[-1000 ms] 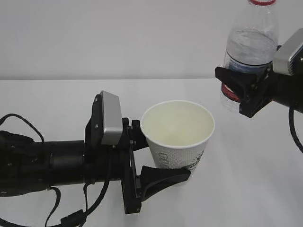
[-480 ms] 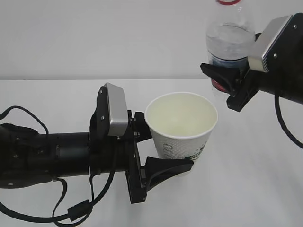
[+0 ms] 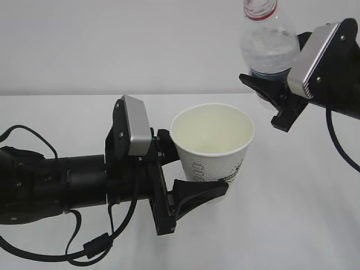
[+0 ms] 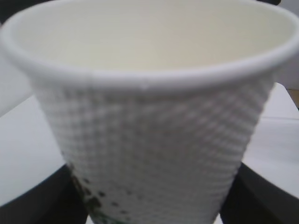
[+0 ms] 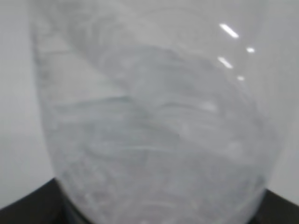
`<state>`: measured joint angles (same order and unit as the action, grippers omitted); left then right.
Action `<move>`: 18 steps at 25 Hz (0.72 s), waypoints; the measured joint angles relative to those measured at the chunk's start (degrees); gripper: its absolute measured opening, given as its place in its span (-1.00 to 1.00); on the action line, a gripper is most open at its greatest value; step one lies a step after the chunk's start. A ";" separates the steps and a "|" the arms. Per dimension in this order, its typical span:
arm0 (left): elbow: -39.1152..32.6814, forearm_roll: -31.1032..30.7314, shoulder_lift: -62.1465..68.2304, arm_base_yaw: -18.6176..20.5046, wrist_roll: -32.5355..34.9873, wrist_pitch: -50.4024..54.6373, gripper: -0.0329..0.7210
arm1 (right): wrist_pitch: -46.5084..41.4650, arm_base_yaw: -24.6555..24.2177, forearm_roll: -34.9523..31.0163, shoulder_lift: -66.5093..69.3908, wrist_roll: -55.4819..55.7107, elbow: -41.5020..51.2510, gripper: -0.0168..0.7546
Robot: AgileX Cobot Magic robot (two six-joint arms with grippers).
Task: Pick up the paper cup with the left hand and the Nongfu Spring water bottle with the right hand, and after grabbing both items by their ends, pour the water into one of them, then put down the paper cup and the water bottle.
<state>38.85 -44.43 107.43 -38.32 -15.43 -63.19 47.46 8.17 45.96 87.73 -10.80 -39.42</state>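
Note:
The white paper cup (image 3: 212,147) stands upright with its cream inside showing, and my left gripper (image 3: 198,175) is shut on its lower part, one black finger on each side. In the left wrist view the cup (image 4: 154,135) fills the frame between the dark fingers (image 4: 39,200). Up and to the right of the cup, the clear Nongfu Spring water bottle (image 3: 268,48) leans left with its red neck ring at the top edge. My right gripper (image 3: 269,97) is shut on its lower body. Water (image 5: 159,140) lies slanted inside the bottle (image 5: 154,79).
A white table (image 3: 304,214) runs under both arms, with a plain pale wall behind. The left arm's black cable (image 3: 84,247) loops over the table at the lower left. The right arm's cable (image 3: 340,149) hangs at the right edge.
The right gripper has carried the bottle up and to the left, and tilted it towards the cup. The left arm has shifted the cup slightly.

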 joint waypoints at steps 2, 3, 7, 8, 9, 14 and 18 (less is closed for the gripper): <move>0.00 0.10 0.00 0.00 0.00 0.00 0.54 | 0.00 0.00 0.00 0.00 -1.84 0.00 0.23; 0.00 0.10 0.00 0.00 0.00 0.00 0.53 | 0.00 0.00 0.00 0.00 -2.87 0.00 0.23; 0.00 0.13 0.00 0.00 0.00 1.25 0.53 | 0.00 0.00 0.00 0.00 -7.05 0.00 0.23; 0.00 0.13 0.00 0.00 0.00 1.37 0.53 | 0.00 0.00 0.00 0.00 -7.38 0.00 0.23; 0.00 0.13 0.00 0.00 0.00 1.48 0.52 | 0.00 0.00 0.00 0.00 -7.65 0.00 0.23; 0.00 0.13 0.00 0.00 0.00 1.59 0.52 | 0.00 0.00 -1.70 0.00 -11.63 0.00 0.23; 0.00 0.13 0.00 0.00 0.00 1.59 0.51 | -0.02 0.00 -3.28 0.00 -14.62 0.00 0.23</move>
<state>38.85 -44.31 107.43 -38.32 -15.43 -61.60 47.44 8.17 42.69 87.73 -25.41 -39.42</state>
